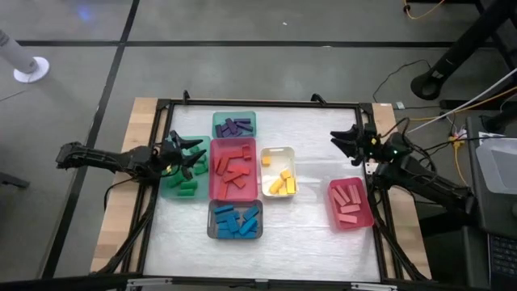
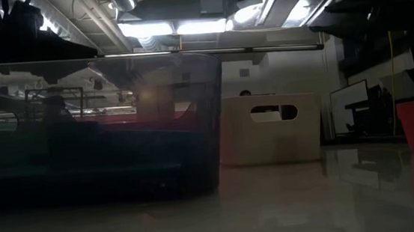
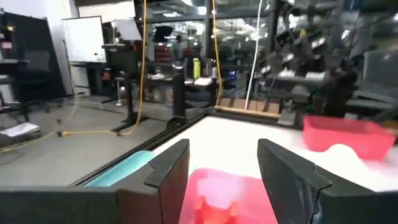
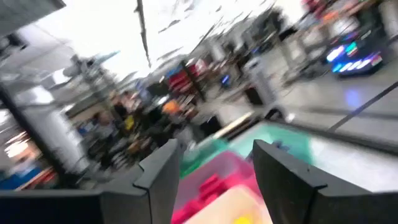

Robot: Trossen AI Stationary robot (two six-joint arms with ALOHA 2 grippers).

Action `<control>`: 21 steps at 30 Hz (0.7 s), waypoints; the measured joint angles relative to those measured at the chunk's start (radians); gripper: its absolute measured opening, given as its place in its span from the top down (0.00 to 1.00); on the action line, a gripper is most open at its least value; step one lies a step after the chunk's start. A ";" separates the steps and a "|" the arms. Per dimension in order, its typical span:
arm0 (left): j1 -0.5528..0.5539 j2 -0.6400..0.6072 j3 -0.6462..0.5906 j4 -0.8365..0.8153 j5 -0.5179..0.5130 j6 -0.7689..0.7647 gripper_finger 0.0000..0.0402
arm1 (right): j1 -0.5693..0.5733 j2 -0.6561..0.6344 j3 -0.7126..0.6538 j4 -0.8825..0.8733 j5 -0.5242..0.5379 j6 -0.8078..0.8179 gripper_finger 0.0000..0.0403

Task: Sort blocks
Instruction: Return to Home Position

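Found the left hand (image 1: 196,156) spread apart, empty, above green blocks (image 1: 186,185) in the green tray (image 1: 167,191). Saw the right hand (image 1: 344,147) parted too, empty, near pink blocks (image 1: 348,202) lying on the counter (image 1: 315,238) in a pink tray (image 1: 369,218).

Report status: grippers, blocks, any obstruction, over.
Left gripper open, empty, above left green bin. Right gripper open, empty, above bare table. Blocks all in bins, none loose. Nothing in the way.
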 joint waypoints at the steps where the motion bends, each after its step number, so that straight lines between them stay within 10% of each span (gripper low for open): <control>1: 0.000 0.001 0.000 -0.007 -0.006 0.008 0.56 | 0.000 -0.019 -0.004 -0.004 0.030 -0.003 0.51; 21: 0.000 0.001 0.000 -0.199 -0.025 0.081 0.56 | -0.001 -0.162 -0.005 -0.404 0.359 -0.112 0.51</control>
